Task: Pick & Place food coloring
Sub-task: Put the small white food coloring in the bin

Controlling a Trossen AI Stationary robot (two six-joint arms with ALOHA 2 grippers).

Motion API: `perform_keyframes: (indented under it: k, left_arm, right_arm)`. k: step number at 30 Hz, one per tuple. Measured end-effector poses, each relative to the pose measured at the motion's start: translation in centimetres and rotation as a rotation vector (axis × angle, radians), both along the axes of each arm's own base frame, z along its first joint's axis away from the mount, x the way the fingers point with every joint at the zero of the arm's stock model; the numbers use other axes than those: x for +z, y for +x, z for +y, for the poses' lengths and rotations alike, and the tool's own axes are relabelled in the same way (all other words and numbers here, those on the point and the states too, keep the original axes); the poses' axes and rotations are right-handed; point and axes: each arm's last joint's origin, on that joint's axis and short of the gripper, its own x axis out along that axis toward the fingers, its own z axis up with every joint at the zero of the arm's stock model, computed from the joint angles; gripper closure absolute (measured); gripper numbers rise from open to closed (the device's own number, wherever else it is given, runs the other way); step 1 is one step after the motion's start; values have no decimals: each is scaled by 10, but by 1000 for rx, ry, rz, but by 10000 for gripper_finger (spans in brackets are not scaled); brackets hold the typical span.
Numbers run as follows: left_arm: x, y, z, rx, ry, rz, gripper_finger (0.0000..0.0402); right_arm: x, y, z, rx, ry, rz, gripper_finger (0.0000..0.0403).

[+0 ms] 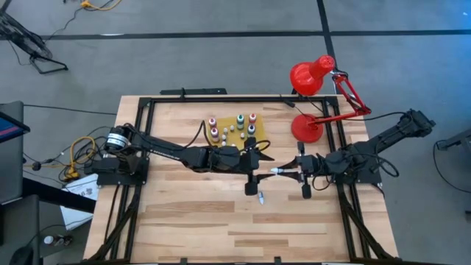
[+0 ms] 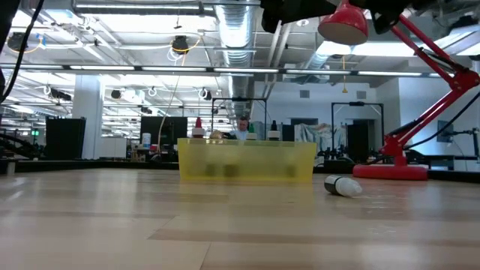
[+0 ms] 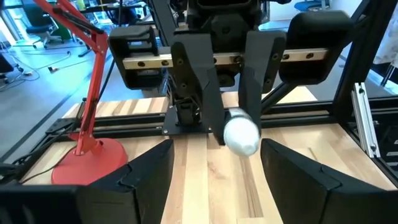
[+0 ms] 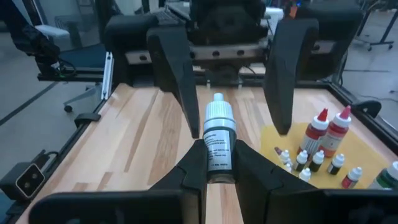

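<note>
My right gripper (image 4: 219,163) is shut on a small whitish food coloring bottle (image 4: 219,134) with a white cap, held above the table's middle (image 1: 278,171). My left gripper (image 3: 216,152) faces it from the table's left, open. In the right wrist view its two fingers (image 4: 177,68) stand on either side of the cap without touching it. Another bottle (image 1: 260,197) lies on its side on the wood nearer the front edge (image 2: 343,186). Several more bottles (image 4: 323,134) stand upright on the yellow mat (image 1: 234,129) at the far middle. My right gripper pinches the bottle's labelled body (image 4: 218,168) between its two fingers, at the end away from the cap. The fingers come about level from the table's right and lie along the bottle. The bottle sticks out level beyond the fingertips, its cap (image 4: 219,112) toward my left gripper, lifted clear of the table.
A red desk lamp (image 1: 313,77) stands on its round base (image 1: 305,129) at the far right, next to my right arm. A black metal frame (image 1: 221,98) runs around the table. Bare wood (image 1: 221,228) spreads toward the near edge.
</note>
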Motion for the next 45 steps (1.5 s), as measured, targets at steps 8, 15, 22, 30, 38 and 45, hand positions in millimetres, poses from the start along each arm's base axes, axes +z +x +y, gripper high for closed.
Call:
perform_keyframes:
  k: [8,15,22,30,38,45]
  left_arm:
    - [2,0,0,-4,20,-14,168]
    - [2,0,0,-6,31,-21,176]
    - [2,0,0,-5,29,-15,248]
    - [2,0,0,-4,30,-18,353]
    - [2,0,0,-33,21,-18,358]
    - [1,0,1,-28,14,-2,344]
  right_arm:
    - [1,3,-6,-29,-20,-7,355]
    - [0,5,-12,-57,-20,-5,355]
    - [0,5,-11,-53,-20,-4,355]
    - [0,4,-11,-46,-21,-1,353]
    - [0,4,-11,-52,-5,-3,288]
    - [11,-11,-13,-78,89,85,185]
